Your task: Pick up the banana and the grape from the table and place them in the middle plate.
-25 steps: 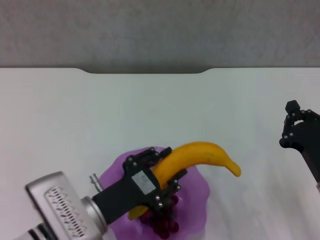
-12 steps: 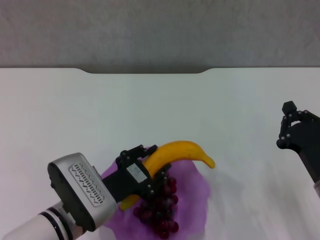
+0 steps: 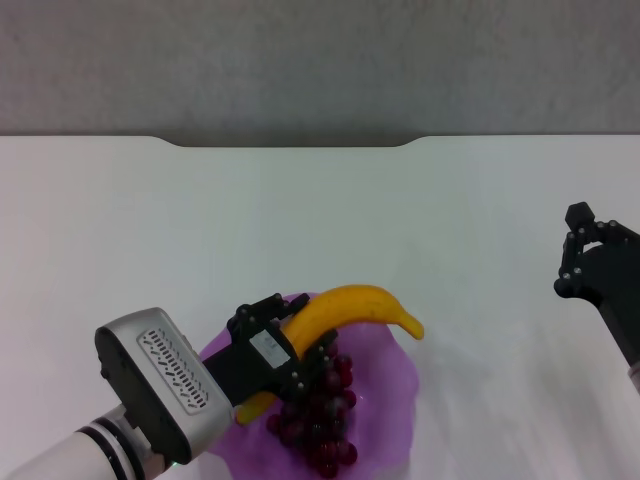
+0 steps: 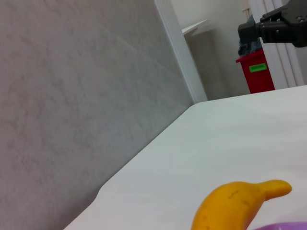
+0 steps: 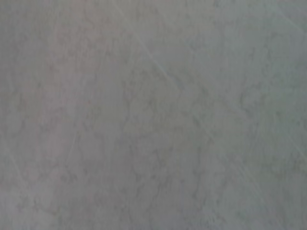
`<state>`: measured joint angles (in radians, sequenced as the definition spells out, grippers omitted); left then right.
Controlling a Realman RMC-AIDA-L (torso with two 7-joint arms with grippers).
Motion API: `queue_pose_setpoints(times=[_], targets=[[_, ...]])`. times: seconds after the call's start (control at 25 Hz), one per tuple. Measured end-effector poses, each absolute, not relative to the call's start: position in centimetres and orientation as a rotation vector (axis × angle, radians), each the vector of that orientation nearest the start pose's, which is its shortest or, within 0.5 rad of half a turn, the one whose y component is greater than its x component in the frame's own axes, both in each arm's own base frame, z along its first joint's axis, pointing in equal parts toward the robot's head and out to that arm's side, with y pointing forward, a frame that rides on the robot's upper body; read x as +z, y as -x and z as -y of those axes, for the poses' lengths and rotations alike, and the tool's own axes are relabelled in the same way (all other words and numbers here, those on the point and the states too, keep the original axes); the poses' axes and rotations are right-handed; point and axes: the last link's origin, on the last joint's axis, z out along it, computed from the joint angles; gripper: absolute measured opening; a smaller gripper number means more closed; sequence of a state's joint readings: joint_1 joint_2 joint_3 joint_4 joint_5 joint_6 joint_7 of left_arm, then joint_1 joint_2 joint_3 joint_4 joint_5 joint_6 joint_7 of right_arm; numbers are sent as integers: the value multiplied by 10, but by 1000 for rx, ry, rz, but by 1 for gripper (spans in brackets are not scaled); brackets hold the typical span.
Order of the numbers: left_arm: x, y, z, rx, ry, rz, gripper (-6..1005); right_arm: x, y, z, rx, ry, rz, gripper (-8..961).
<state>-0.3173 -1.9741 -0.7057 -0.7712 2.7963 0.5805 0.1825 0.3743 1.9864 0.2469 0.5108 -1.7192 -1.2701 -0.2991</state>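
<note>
Gripping the banana about its middle, the left gripper has its black fingers closed on either side of the fruit, directly above the far-left part of the middle plate. From the clamped section the banana arches over the plate's far rim, with its tapered end reaching past that rim toward the right, above the table; its opposite end shows as a small yellow patch below the gripper body, over the plate's left side. Whether the fruit touches the plate cannot be told. The grape lies inside the plate, just to the near-right of the gripper, its dark red berries spread toward the plate's near edge. The plate itself sits on the table at the near centre, well apart from the notched far edge of the tabletop. The right gripper hangs far to the right of the plate, above bare tabletop, holding nothing; its fingers are pressed together. In the left wrist view the banana fills the lower edge with a sliver of purple rim beside it, and the right gripper appears in the distance. The right wrist view shows only a mottled grey surface.
</note>
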Motion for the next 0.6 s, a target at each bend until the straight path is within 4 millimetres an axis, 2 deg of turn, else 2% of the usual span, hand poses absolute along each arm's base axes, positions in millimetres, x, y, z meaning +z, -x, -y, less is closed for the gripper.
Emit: queue_pose_setpoints(times=[0.44,0.6], targets=[[-115,242,-294,-406,2302,65,505,-42,-298,-296,621,1674,-349,11],[-114,243,-293,-408,2301,67,661,-42,-298,-296,620,1674,-350,10]])
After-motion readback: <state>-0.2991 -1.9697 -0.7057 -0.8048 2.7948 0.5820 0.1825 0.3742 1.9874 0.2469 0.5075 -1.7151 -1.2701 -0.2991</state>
